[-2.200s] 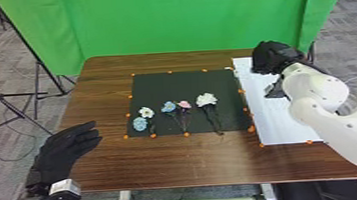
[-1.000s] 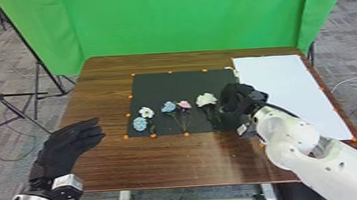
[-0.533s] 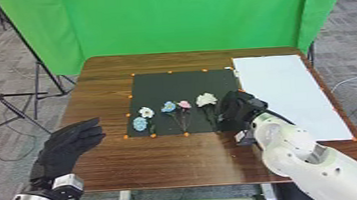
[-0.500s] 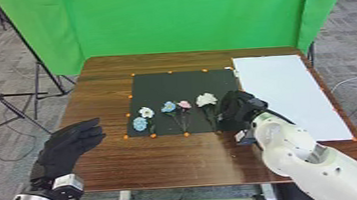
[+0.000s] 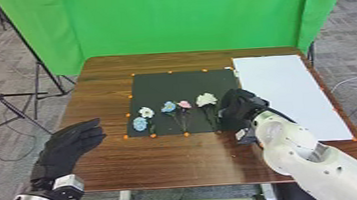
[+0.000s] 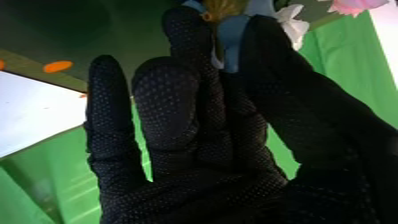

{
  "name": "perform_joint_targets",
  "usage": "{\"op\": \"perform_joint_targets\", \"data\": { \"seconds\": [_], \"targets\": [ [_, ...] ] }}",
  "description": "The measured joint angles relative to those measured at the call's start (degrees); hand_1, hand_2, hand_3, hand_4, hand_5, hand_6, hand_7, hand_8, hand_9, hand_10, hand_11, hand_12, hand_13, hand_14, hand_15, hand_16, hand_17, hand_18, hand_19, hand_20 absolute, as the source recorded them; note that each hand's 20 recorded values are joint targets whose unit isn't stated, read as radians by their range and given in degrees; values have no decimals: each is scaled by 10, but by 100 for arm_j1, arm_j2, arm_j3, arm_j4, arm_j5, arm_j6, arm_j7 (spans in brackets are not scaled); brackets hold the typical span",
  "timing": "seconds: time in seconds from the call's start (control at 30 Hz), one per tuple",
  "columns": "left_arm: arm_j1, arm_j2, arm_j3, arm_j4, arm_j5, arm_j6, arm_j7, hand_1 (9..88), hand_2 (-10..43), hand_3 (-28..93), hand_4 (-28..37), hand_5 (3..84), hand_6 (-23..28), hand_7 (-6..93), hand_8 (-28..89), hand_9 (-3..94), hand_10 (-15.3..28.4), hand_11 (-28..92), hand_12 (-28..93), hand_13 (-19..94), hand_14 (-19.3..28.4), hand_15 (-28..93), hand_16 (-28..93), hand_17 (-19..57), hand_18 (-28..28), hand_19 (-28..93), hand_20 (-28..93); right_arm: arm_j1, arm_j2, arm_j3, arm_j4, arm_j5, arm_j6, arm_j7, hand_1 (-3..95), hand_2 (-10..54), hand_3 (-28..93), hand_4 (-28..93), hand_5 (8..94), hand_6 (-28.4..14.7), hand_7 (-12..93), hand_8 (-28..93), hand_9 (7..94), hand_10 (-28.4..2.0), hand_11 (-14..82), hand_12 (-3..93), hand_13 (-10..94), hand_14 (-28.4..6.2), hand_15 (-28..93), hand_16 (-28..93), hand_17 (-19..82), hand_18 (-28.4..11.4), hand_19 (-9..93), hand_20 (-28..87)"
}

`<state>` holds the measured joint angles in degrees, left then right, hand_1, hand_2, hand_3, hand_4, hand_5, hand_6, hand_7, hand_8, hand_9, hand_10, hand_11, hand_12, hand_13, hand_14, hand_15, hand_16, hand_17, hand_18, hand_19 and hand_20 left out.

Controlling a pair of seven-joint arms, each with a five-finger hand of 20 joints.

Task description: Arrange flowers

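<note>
right hand (image 5: 238, 104) over mat (image 5: 183, 82) edge, beside white flower (image 5: 206, 99)

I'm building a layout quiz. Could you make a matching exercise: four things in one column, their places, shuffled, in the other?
1. pink flower
2. white sheet
3. left hand
4. right hand

A. left of the black mat
B. between a blue flower and a white one
C. over the mat's right edge
D. along the table's right side

Pairs: 1-B, 2-D, 3-A, 4-C
</note>
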<state>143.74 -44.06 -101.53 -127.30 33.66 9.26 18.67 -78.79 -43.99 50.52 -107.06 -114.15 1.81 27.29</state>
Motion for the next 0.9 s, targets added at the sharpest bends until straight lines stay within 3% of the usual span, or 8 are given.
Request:
{"op": "perform_joint_targets", "data": {
  "seconds": [0.4, 0.8, 0.9],
  "targets": [
    [1, -66, -3, -2, 5, -4, -40, 276, 35, 828, -160, 460, 132, 194, -105, 411, 227, 368, 110, 283, 284, 645, -142, -87, 228, 584, 111, -122, -30, 172, -62, -38, 85, 47, 400, -95, 864, -283, 631, -17, 257, -153, 679, -122, 296, 180, 683, -53, 723, 199, 277, -175, 823, 79],
    [11, -80, 14, -2, 4, 16, -30, 276, 35, 828, -160, 460, 132, 194, -104, 410, 227, 369, 110, 283, 284, 645, -142, -87, 228, 585, 111, -301, -5, 375, -237, -21, 92, 116, 367, -90, 865, -283, 608, -29, 232, -151, 653, -134, 290, 166, 663, -69, 728, 165, 263, -180, 810, 73],
    [52, -80, 16, -11, 2, 42, 15, 276, 35, 828, -160, 460, 132, 194, -104, 410, 227, 368, 109, 283, 284, 645, -142, -87, 228, 585, 111, -449, -10, 678, -335, 55, 114, 127, 354, -79, 870, -283, 574, -31, 229, -149, 610, -136, 276, 162, 621, -76, 716, 153, 221, -176, 768, 63]
  ]
}}
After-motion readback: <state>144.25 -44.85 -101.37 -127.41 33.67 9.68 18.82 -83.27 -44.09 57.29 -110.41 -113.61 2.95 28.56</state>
